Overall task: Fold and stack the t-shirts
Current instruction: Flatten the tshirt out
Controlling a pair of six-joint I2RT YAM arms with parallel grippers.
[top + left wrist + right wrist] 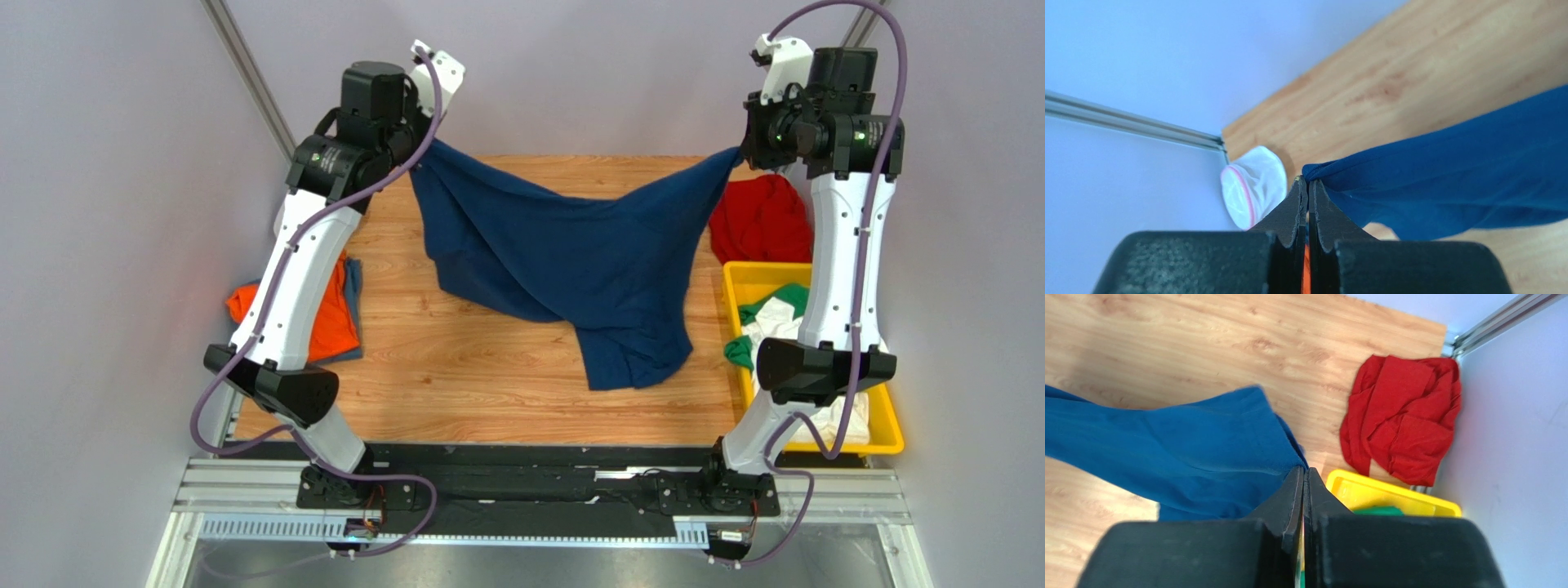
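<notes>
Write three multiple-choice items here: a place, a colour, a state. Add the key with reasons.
1. The red t-shirt lies: A) on the table beyond the yellow bin; B) inside that bin; C) out of view.
2. The hanging t-shirt is: A) green; B) navy blue; C) white.
3. The left hand is: A) open; B) shut on nothing; C) shut on the hanging t-shirt.
1 A: it rests on wood past the bin's far rim. 2 B: dark blue cloth in every view. 3 C: blue cloth is pinched between its closed fingers.
</notes>
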